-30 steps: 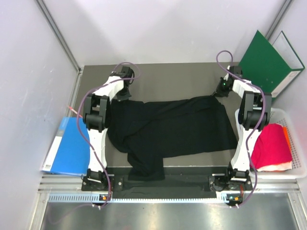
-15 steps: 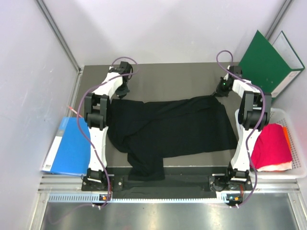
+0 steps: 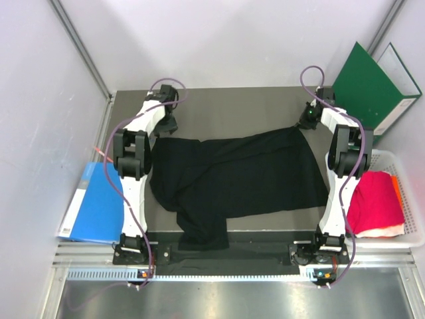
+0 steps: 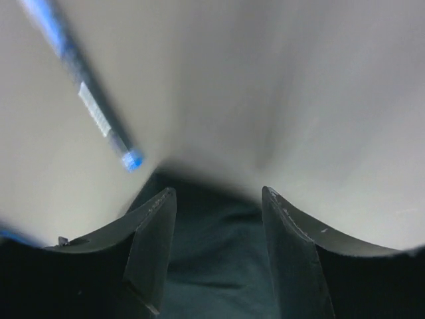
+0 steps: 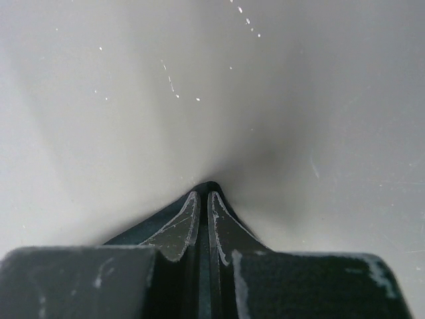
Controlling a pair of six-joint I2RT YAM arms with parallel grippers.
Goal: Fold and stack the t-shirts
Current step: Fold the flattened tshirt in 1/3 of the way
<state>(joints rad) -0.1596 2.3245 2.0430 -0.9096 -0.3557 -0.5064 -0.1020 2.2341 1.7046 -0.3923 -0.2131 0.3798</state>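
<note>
The black t-shirt point(image 3: 239, 174) lies spread across the grey table point(image 3: 232, 109), with one part hanging over the near edge. My left gripper point(image 3: 169, 125) is open just above the shirt's far left corner. In the left wrist view its fingers point(image 4: 151, 249) stand apart, with black cloth point(image 4: 212, 266) lying loose below them. My right gripper point(image 3: 301, 126) is at the far right corner, and in the right wrist view it point(image 5: 203, 194) is shut with black cloth wrapped round the tips. The magenta-red t-shirt point(image 3: 375, 201) lies folded in the basket.
A white basket point(image 3: 400, 161) stands at the right edge. A green folder point(image 3: 365, 83) leans in the far right corner. A blue folder point(image 3: 93, 203) lies left of the table. White walls close in behind both grippers.
My left gripper has opened and let go of the shirt's far left corner, which now lies on the table. Both arms have shifted slightly toward the back wall.
</note>
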